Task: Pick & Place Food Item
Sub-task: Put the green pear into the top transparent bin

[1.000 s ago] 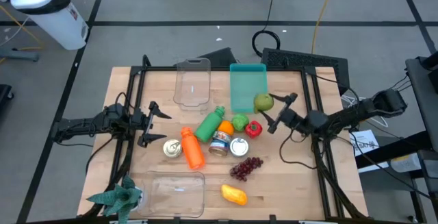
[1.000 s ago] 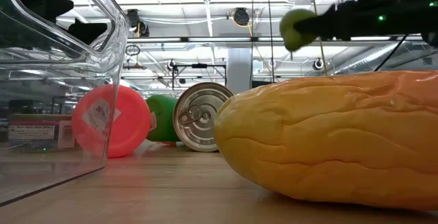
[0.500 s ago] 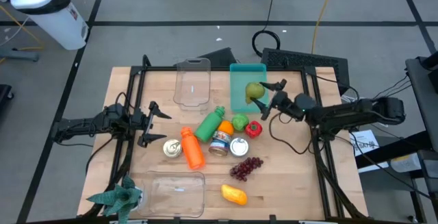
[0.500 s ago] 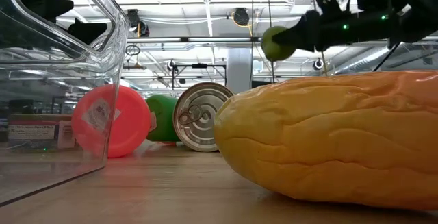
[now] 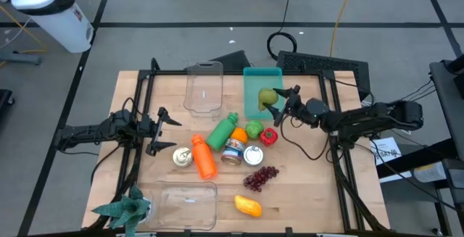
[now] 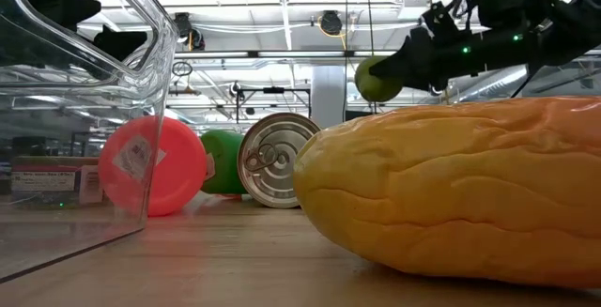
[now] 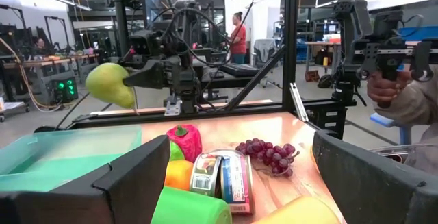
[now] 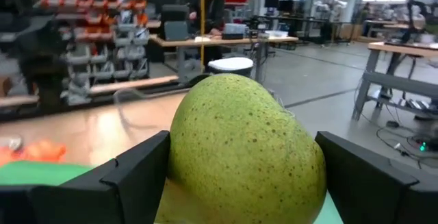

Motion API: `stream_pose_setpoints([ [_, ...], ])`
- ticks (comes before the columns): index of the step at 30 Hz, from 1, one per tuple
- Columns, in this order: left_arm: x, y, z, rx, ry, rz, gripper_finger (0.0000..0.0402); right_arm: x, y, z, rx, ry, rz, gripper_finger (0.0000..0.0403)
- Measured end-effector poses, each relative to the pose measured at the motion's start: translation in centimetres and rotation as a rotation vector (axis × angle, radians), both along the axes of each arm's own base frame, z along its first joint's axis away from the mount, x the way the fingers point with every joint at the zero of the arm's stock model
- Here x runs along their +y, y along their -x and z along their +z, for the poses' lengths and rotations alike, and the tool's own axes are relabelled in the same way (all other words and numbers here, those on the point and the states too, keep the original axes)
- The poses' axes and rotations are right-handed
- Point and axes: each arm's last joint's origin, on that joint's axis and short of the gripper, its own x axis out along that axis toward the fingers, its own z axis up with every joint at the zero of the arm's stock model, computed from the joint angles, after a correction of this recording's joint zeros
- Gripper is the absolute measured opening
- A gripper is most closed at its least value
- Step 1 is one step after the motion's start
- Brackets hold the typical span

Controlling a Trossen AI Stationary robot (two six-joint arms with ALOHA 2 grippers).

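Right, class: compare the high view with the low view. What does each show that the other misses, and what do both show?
Only the high view shows the teal bin under the right end effector, the grapes, and the waiting left end effector at the table's left side. Only the low view shows the room's ceiling lights behind the table. Both show the green pear held in the right end effector, the yellow item and a can.

Two clear bins (image 5: 204, 86), one teal bin (image 5: 255, 85), three cans (image 5: 254, 155), perhaps nine food pieces (image 5: 260, 177).
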Motion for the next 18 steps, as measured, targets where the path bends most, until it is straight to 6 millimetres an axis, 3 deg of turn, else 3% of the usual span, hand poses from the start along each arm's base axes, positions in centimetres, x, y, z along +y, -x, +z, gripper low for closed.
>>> stream_pose_setpoints([
  [18, 0.14, 0.05, 0.56, -0.054, 0.025, 0.049, 0.0365, -0.09, -0.12, 0.14, -0.040, -0.047, 0.380, 0.0325],
])
